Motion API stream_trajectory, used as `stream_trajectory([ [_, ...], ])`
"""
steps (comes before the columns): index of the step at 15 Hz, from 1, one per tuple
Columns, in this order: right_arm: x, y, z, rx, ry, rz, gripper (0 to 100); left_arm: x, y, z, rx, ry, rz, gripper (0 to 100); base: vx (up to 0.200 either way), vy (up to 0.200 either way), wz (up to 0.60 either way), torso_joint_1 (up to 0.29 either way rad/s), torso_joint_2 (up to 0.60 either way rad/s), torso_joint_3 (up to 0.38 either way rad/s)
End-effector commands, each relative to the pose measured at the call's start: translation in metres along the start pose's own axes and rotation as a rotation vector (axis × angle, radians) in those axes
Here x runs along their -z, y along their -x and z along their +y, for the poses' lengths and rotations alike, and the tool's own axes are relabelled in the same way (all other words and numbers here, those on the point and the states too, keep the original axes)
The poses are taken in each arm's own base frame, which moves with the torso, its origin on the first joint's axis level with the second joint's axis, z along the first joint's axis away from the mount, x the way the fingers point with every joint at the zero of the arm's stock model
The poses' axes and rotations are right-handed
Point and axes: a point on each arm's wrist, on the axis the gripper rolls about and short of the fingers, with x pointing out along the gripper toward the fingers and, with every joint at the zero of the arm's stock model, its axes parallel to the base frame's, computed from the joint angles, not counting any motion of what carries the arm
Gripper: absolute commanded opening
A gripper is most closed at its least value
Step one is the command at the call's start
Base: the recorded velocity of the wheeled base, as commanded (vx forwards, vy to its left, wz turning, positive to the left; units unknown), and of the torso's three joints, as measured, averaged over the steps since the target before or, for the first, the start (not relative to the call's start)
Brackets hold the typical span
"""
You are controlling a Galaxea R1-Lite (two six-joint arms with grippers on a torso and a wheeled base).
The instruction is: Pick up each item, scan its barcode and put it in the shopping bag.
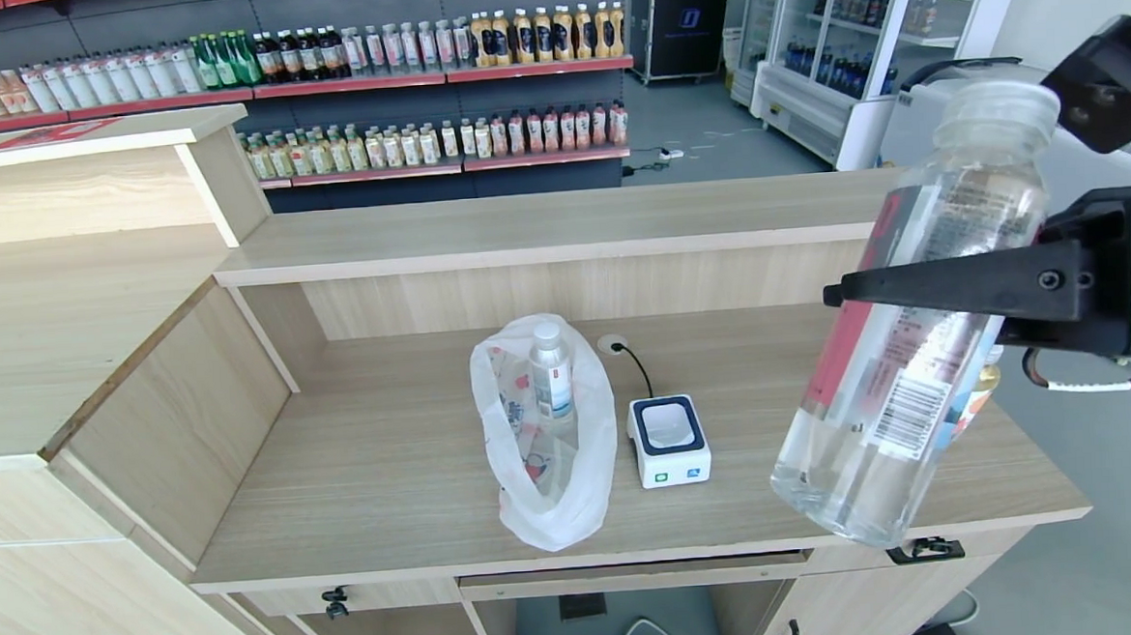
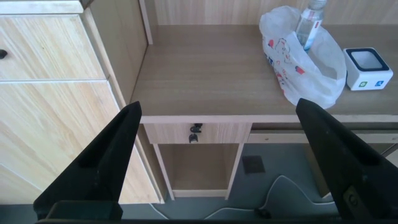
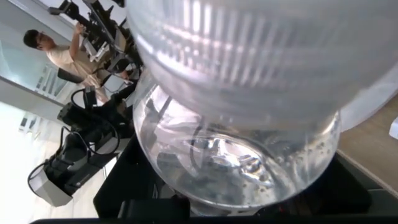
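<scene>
The right tool (image 1: pixel 912 285) is clamped around a clear plastic bottle (image 1: pixel 917 367), held tilted in the air to the right of the scanner (image 1: pixel 670 440) and well above the tabletop (image 1: pixel 389 462). The bottle has a ribbed white cap and smooth round walls, and its red and white label carries a barcode and fine print too small to read. The scanner is a small white box with a dark blue rim around its window and two small coloured squares on its front. A black cable (image 1: pixel 638 367) runs from behind it to a round hole in the pale wood-grain tabletop. Just left of the scanner lies a thin white shopping bag (image 1: pixel 574 472) with red printing, crumpled and open, with a second bottle (image 1: pixel 551 376) standing inside. The left tool (image 2: pixel 219 104) hangs off the tabletop's front edge, far left of the scanner, its black fingers spread wide with nothing between them. Shelves (image 1: pixel 437 73) of drinks line the wall behind.
</scene>
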Motion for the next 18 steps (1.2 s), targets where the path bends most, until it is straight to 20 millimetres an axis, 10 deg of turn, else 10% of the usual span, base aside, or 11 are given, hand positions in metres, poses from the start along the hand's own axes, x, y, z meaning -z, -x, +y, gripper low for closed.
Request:
stream_trajectory([
  [1,0.002,-0.003,0.003,-0.020,0.001,0.011,0,0.000,0.000,0.000,0.000,0.000,-0.001,100,0.000,0.000,0.00,0.000,0.00,0.000],
  [18,0.030,0.006,0.019,-0.044,-0.013,0.052,0,0.000,0.000,0.000,0.000,0.000,-0.001,100,0.000,0.000,0.00,0.000,0.00,0.000],
])
